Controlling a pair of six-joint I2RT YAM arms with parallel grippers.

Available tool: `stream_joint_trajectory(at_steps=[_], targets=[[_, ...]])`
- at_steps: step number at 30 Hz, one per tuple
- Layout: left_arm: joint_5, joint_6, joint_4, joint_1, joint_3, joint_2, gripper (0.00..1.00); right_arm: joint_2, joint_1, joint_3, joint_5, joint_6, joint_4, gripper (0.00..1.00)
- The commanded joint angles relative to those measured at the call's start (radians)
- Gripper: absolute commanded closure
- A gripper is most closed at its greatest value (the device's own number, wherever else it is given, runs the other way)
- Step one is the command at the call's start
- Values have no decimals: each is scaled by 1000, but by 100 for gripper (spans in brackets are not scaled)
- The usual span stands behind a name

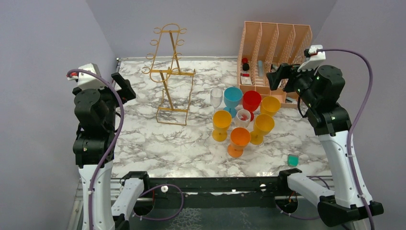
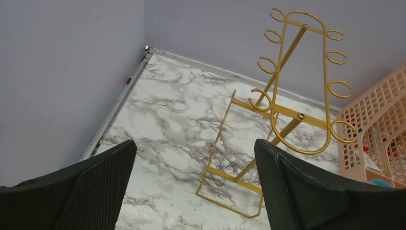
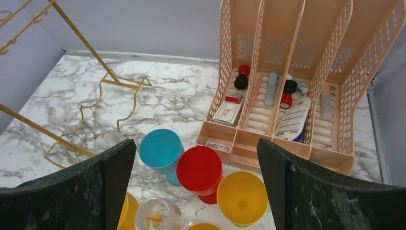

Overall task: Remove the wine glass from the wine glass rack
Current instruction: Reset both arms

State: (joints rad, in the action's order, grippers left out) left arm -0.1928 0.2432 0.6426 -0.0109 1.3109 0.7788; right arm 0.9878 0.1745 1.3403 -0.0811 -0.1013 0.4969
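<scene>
Top external view: marble-patterned table [image 1: 143,143] between lilac walls. Item one, wine glass rack [image 1: 174,73], gold wire, upright at the rear left of centre, its rectangular base flat on the table; the left wrist view shows its curled hooks [image 2: 297,114] as bare wire. Item two, wine glass [image 1: 217,97], clear and stemmed, standing upright on the table to the right of the rack's base and apart from it, just beside a blue goblet [image 1: 233,97]. Cluster continues with a red goblet [image 1: 252,100], three yellow goblets [image 1: 270,105], an orange goblet [image 1: 239,138] nearest the arms, and a second clear glass [image 1: 243,117] in the middle. Peach lattice file organiser [image 1: 275,36] at the rear right, holding small bottles and cards. Small teal cup [image 1: 293,159] near the right front edge. Left gripper [image 1: 125,87], raised above the table's left edge, jaws spread wide with nothing between them, facing the rack [image 2: 194,146]. Right gripper [image 1: 279,75], raised in front of the organiser, jaws likewise spread wide and holding nothing, looking down on the goblets [image 3: 196,143].
</scene>
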Motion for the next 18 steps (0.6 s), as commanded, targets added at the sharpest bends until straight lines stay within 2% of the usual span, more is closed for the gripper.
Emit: stream_joint_trajectory(at_steps=[1, 18], targets=[[54, -19, 18, 4, 32, 3, 1, -22, -4, 75, -32, 29, 11, 0], [79, -15, 14, 9, 37, -7, 1, -51, -4, 65, 20, -11, -31, 0]])
